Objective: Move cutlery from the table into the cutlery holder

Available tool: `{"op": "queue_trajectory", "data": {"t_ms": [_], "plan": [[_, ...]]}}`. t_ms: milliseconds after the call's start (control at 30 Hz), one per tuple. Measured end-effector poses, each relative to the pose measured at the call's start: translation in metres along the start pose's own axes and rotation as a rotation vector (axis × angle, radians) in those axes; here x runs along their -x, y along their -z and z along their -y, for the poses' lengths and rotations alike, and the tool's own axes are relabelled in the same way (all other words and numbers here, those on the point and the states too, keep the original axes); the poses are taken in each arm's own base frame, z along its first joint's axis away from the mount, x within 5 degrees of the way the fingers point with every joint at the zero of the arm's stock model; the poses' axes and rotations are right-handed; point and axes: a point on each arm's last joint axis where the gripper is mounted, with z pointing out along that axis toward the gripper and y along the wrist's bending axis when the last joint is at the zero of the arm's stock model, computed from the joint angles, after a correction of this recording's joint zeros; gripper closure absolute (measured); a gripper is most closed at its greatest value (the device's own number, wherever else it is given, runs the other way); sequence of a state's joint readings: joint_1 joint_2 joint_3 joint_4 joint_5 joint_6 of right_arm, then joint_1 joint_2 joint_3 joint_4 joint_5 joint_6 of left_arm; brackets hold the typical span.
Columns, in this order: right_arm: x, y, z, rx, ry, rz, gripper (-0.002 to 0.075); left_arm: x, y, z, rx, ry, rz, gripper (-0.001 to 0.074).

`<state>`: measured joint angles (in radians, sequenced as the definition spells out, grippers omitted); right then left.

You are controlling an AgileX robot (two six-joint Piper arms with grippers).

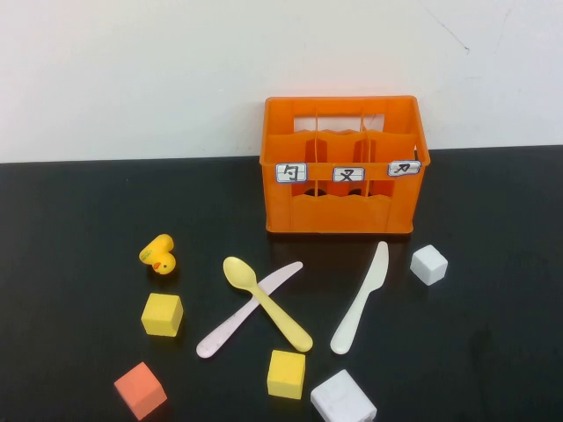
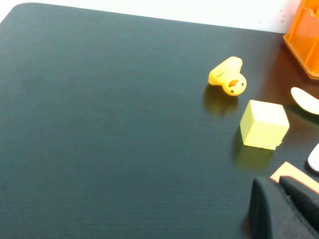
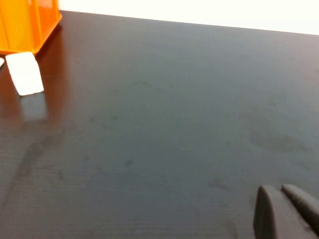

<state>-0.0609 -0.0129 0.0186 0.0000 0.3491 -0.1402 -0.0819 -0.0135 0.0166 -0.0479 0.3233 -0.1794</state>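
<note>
Orange cutlery holder stood at the back of the black table, against the white wall. Three front labels carried characters too small to read with confidence; the inner dividers showed only in part through the slats, and the compartment contents could not be made out.

On the table in front of it: yellow spoon lay crossed over a pale pink utensil, touching where they cross. The pink piece's type was unclear, its working end too faint to tell. Cream knife lay apart to the right, its tip pointing toward the holder.

Scattered around: yellow duck, yellow block just below it, second yellow block near the spoon handle, orange-pink block, small white block beside the knife, large white block cut off by the frame's lower edge.

Neither arm appeared in the high view. Left gripper showed only as a dark finger-edge at the corner of its wrist view, over the table near the orange-pink block; the fingertips sat close together, nothing between them. Right gripper likewise a dark corner shape over bare table, well clear of the small white block; fingers drawn together, holding nothing. Both were mostly cropped.
</note>
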Motion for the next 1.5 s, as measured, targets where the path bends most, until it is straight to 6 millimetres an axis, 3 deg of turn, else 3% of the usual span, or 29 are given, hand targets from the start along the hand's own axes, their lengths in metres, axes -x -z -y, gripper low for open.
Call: {"op": "queue_trajectory", "data": {"t_ms": [267, 433, 833, 1067, 1200, 1400, 1500], "plan": [[0.001, 0.0, 0.0, -0.001, 0.0, 0.007, 0.0728, 0.0, 0.0, 0.0, -0.001, 0.0, 0.004, 0.0736], [0.009, 0.0, 0.001, -0.018, 0.0, 0.126, 0.0728, 0.006, 0.0, 0.001, -0.013, 0.0, 0.07, 0.0736], [0.061, 0.025, 0.009, -0.09, -0.062, 0.772, 0.0728, 0.055, 0.019, 0.01, -0.12, 0.0, 0.664, 0.0736], [0.065, 0.03, 0.01, -0.065, -0.146, 0.845, 0.0728, 0.072, 0.037, 0.012, -0.192, 0.068, 0.922, 0.0736], [0.073, 0.032, 0.01, -0.057, -0.116, 0.771, 0.0728, 0.082, 0.039, 0.015, -0.192, 0.107, 0.843, 0.0736], [0.113, 0.052, 0.015, -0.05, -0.087, 0.501, 0.0728, 0.134, 0.066, 0.029, -0.161, 0.115, 0.597, 0.0736], [0.132, 0.05, 0.018, -0.053, -0.033, 0.353, 0.0728, 0.155, 0.066, 0.035, -0.136, 0.144, 0.434, 0.0736]]}}
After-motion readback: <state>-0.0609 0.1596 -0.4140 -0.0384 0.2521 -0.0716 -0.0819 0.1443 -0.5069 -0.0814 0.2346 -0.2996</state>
